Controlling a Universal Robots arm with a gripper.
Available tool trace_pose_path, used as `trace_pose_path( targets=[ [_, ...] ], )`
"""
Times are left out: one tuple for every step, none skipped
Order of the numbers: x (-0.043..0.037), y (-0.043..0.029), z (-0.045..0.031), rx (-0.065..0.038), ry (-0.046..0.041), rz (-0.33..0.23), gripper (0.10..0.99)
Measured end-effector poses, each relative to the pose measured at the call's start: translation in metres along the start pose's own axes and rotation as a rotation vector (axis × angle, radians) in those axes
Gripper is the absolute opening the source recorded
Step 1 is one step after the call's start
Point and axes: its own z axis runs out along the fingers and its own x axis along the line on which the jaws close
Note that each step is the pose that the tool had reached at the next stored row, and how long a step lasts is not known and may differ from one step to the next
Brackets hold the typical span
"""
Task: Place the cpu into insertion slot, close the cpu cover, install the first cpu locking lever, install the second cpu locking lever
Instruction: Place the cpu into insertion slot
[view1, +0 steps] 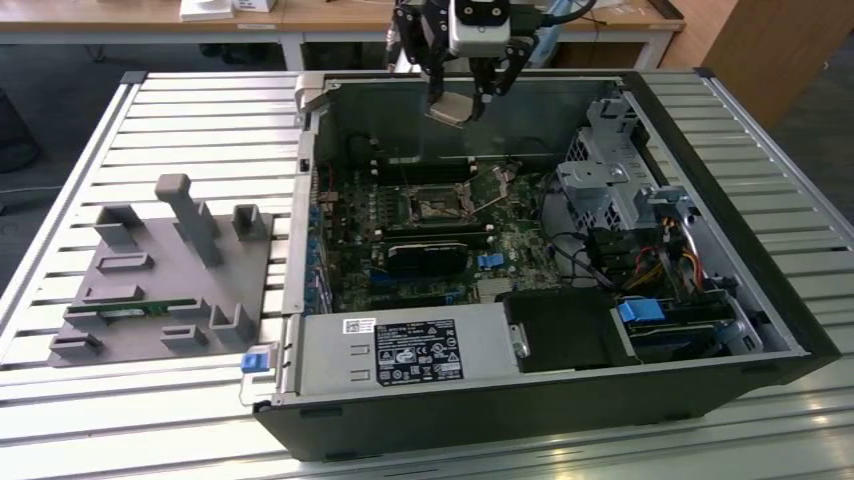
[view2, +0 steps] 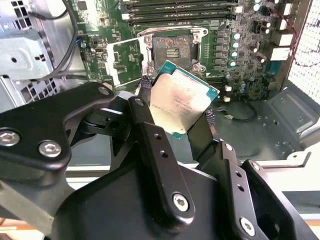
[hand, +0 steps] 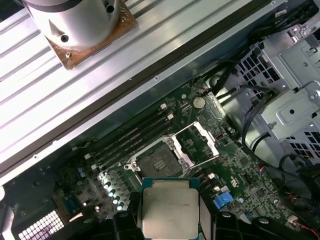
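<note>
While hand (view2: 177, 102) pinches cpu (view2: 184, 95) above computer case (view1: 534, 420), insertion slot (view2: 172, 48) lies uncovered inside.

Bright light, glare on slatted table (view1: 134, 420)

No print on the cpu (view2: 183, 100) is legible.

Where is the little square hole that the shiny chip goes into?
Look inside the big open black computer case, at the green board on its floor. Near the board's middle sits the insertion slot: a small black square with a metal rim, unlike the long black block beside it.
</note>
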Motion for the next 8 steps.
trace_pose_path(
  targets=[
    [0.0000,0.0000,0.0001,0.000,-0.0007,0.008,0.541],
    [0.0001,-0.0001,0.0002,0.000,-0.0013,0.015,0.541],
    [0.0002,-0.0001,0.0003,0.000,-0.0020,0.023,0.541],
    [0.0002,-0.0002,0.0003,-0.001,-0.0027,0.031,0.541],
    [0.0002,-0.0002,0.0004,-0.001,-0.0033,0.038,0.541],
    [0.0003,-0.0002,0.0005,-0.001,-0.0039,0.044,0.541],
    [0.0003,-0.0002,0.0005,-0.001,-0.0045,0.050,0.541],
    [0.0003,-0.0002,0.0005,-0.001,-0.0050,0.057,0.541]
  ],
)
